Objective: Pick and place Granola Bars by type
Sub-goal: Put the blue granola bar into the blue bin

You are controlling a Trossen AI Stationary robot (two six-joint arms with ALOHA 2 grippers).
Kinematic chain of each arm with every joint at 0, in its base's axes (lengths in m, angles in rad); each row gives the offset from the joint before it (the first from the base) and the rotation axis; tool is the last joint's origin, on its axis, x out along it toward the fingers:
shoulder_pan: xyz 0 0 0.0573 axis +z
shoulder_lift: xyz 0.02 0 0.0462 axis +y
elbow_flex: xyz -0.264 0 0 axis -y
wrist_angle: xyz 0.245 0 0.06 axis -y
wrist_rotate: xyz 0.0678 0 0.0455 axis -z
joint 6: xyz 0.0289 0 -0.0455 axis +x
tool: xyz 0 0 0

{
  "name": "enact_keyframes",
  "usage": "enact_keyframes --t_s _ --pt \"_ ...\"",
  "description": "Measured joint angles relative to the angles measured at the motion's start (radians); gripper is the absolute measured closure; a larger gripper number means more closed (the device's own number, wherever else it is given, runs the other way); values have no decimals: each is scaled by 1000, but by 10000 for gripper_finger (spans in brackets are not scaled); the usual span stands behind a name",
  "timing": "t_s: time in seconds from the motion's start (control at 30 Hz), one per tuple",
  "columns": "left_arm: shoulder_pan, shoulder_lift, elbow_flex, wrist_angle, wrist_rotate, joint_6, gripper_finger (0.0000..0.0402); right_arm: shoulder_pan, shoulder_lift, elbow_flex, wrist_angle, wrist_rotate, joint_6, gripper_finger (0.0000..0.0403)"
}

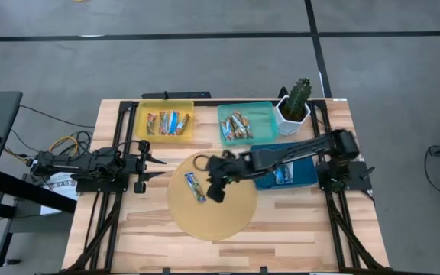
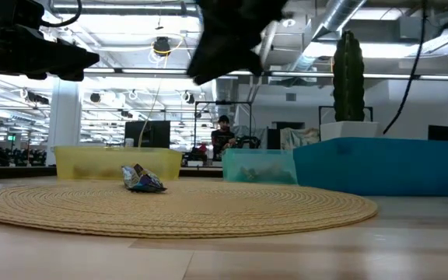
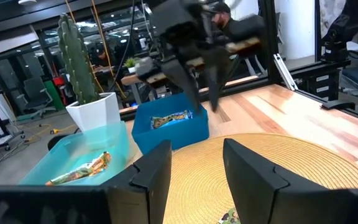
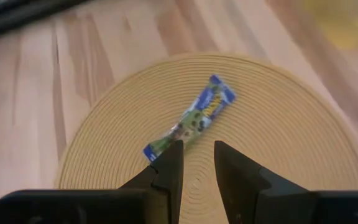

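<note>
Woven mat (image 1: 228,218) holds one blue bar (image 1: 195,186) (lying flat).

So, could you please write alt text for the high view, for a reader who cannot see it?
The right gripper hovers, open, beside a single granola bar on a round woven mat. Behind it stand a yellow tray, a teal tray and a blue tray, each holding bars.

One camera looks straight down on the whole pale wooden slatted table (image 1: 296,229), with the round woven straw mat (image 1: 231,210) at centre frame. A second sits at tabletop level, close to that mat (image 2: 177,208), facing the room behind. Each wrist camera looks forward past its own dark fingers. All four views share the mat and its blue-and-white wrapped bar (image 4: 190,126).
</note>
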Motion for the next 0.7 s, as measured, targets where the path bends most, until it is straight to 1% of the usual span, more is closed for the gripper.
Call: enact_keyframes --t_s 0.2,0.3,0.4,0.53,0.7 --pt "0 0 0 0 0 0 262 9 198 271 -204 1 -44 321" --pt "0 0 0 0 0 0 262 10 294 405 -296 1 -119 320" --pt "0 0 0 0 0 0 262 18 376 524 -344 2 -165 311" --pt "0 0 0 0 0 0 262 24 460 639 -398 2 -170 283" --pt "0 0 0 0 0 0 262 21 537 710 -433 28 -121 230"
